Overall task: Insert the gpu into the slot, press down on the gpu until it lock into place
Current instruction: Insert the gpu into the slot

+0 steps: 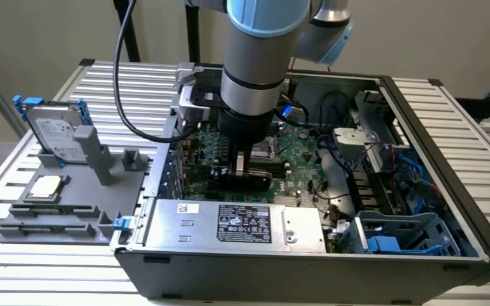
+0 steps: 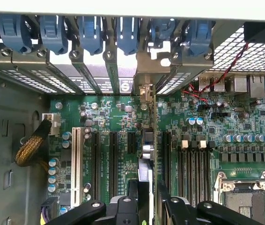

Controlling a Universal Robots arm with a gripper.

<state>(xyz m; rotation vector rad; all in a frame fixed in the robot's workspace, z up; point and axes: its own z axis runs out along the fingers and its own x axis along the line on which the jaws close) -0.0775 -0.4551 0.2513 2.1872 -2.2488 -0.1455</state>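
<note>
The tool (image 2: 147, 186) was down inside the open metal computer case (image 1: 415, 210), straddling the gpu (image 2: 145, 161). That's a thin black card, edge-on, upright among the long dark slots of the green motherboard (image 2: 245, 154). Pinching it or clear of it? Couldn't tell. In the exterior view the arm (image 1: 254, 76) covered part of the glossy card, with the boxy silver power supply (image 1: 237, 223) nearer.

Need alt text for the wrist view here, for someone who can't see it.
The gpu stands edge-on along a slot of the green motherboard, with the tool straddling one end of it. The board also carries further black slots and one white slot, and a row of blue clips runs beyond the card's far end.
</note>
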